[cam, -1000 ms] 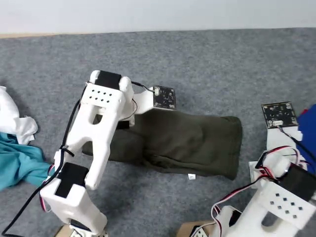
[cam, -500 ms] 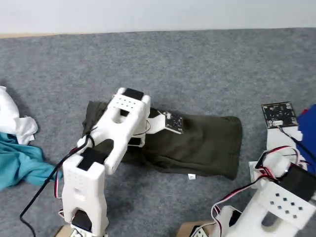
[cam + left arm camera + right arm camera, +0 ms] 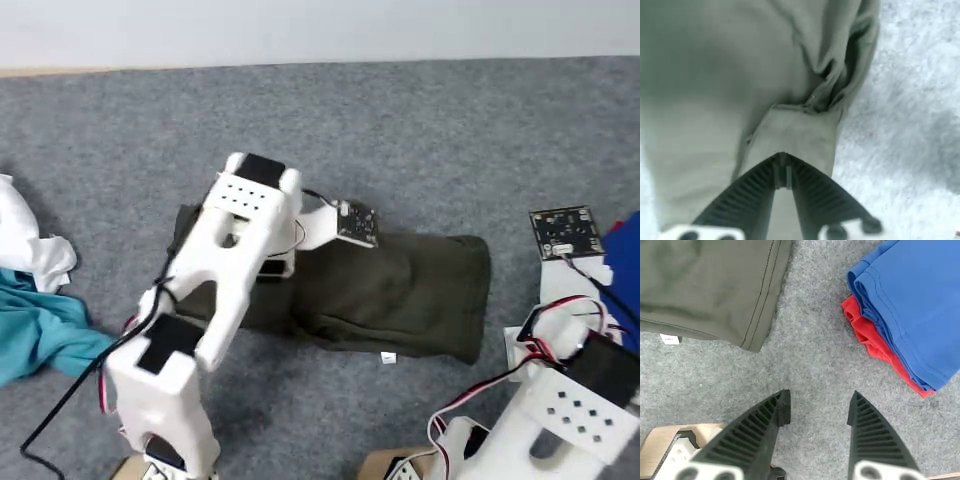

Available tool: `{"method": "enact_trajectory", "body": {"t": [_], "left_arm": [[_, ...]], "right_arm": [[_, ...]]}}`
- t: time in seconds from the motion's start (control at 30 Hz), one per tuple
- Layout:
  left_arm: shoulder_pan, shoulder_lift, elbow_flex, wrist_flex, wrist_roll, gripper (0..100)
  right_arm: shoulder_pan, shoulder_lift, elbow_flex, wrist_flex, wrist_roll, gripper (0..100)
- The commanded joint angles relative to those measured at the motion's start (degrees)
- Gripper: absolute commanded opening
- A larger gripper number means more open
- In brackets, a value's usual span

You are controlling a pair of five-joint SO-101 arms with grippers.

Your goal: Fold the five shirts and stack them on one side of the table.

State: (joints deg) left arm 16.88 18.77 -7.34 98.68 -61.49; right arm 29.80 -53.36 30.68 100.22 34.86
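A dark olive shirt point(image 3: 400, 290) lies partly folded across the middle of the table. My left arm reaches over its left part. In the left wrist view my left gripper point(image 3: 782, 172) is shut, empty above the olive shirt point(image 3: 715, 75). My right gripper point(image 3: 817, 407) hangs open above bare grey table, between the olive shirt's hem point(image 3: 705, 285) and a folded blue shirt point(image 3: 910, 300) stacked on a red one point(image 3: 875, 335). The blue shirt point(image 3: 625, 250) sits at the table's right edge.
A crumpled white shirt point(image 3: 25, 240) and a teal shirt point(image 3: 40, 325) lie at the left edge. The grey table surface point(image 3: 420, 130) is open behind the olive shirt. A small white tag point(image 3: 671, 339) pokes out from the olive shirt's near edge.
My left arm swung right over the olive shirt, then drew back slightly. The shirt's left part now reaches farther back. The right arm kept still.
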Motion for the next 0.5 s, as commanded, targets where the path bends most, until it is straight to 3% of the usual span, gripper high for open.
{"method": "enact_trajectory", "body": {"t": [0.0,0.27,0.47], "left_arm": [[-4.40,-7.21,-1.27,1.67,0.44,0],[-19.16,-8.18,4.79,-2.46,0.70,0],[-22.77,-8.18,15.08,-12.48,2.81,0]], "right_arm": [[0.48,-0.66,-0.18,1.27,0.44,20.4],[0.48,-0.31,-0.18,1.19,0.09,20.4],[0.48,-0.31,-0.18,1.01,0.00,20.4]]}}
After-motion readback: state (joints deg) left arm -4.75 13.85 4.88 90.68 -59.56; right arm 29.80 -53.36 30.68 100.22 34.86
